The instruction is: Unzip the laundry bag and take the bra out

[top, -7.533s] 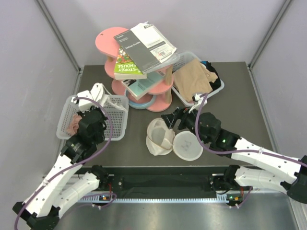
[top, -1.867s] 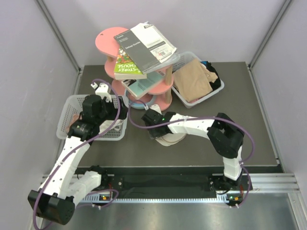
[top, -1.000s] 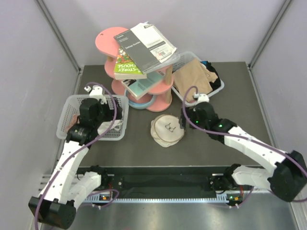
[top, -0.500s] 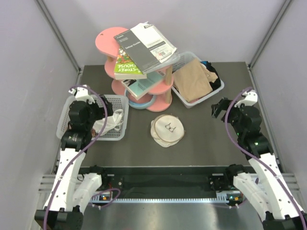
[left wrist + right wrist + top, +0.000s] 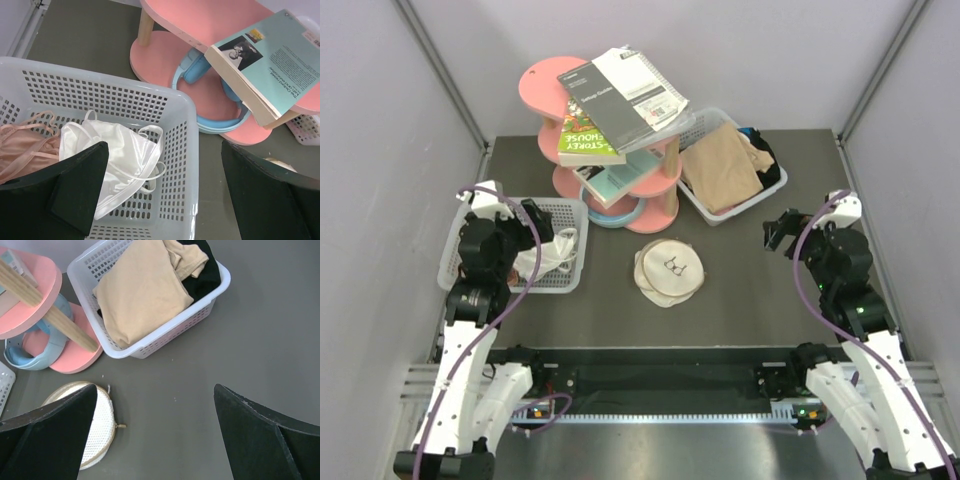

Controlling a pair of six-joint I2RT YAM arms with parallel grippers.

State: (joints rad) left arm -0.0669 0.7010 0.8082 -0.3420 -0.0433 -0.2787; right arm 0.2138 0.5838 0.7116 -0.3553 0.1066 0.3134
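Laundry bag (image 5: 670,272) lying flat on the bench (image 5: 740,305) at frame centre, printed face up; bra (image 5: 120,160) inside the white mesh basket (image 5: 100,95) at left; left fingers (image 5: 75,195) spread wide, empty, above it; right fingers (image 5: 265,435) spread wide, empty

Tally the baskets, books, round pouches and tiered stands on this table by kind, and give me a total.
White plastic mesh baskets: 2
Books showing on the stand: 3
Round cream mesh laundry bag: 1
Pink tiered stand: 1
Total: 7
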